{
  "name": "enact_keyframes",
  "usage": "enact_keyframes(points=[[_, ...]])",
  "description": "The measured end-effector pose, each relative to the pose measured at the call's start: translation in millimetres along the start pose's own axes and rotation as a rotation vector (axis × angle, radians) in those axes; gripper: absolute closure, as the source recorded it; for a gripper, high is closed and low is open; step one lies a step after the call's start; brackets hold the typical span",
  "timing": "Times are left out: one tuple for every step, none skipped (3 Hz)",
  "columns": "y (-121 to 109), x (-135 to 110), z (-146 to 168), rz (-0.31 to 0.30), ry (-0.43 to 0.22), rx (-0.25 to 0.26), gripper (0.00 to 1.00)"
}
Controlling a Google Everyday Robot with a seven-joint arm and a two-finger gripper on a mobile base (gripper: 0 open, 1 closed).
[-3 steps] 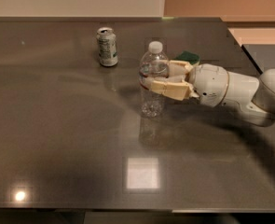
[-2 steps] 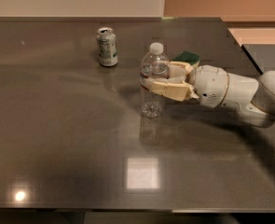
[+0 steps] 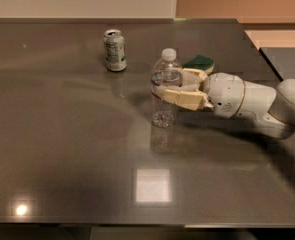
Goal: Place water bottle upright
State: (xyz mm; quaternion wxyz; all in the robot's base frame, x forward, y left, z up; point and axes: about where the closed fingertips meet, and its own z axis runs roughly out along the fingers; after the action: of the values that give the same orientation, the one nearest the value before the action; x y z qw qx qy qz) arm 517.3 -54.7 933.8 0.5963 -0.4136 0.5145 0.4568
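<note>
The water bottle point(image 3: 163, 113), clear ribbed plastic with a white cap, stands upright on the dark table point(image 3: 62, 134) near its middle. My gripper point(image 3: 169, 85) reaches in from the right at the bottle's mid height. Its cream fingers point(image 3: 184, 99) sit on the near and far sides of the bottle and are opening. The bottle's base rests on the table surface.
A short silver-green drink can point(image 3: 115, 50) stands upright at the back left of the bottle. A green sponge point(image 3: 200, 62) lies just behind my gripper. The table's right edge is near my white arm point(image 3: 257, 106).
</note>
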Motion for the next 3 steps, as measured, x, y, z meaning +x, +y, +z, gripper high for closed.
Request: enact_keyframes(points=[[-0.9,1.9,-1.2,0.0,0.001,0.005,0.36],[-0.8,2.4,-2.1,-0.005,0.004,0.007,0.13],[0.3,1.7,0.3,-0.005,0.003,0.002,0.0]])
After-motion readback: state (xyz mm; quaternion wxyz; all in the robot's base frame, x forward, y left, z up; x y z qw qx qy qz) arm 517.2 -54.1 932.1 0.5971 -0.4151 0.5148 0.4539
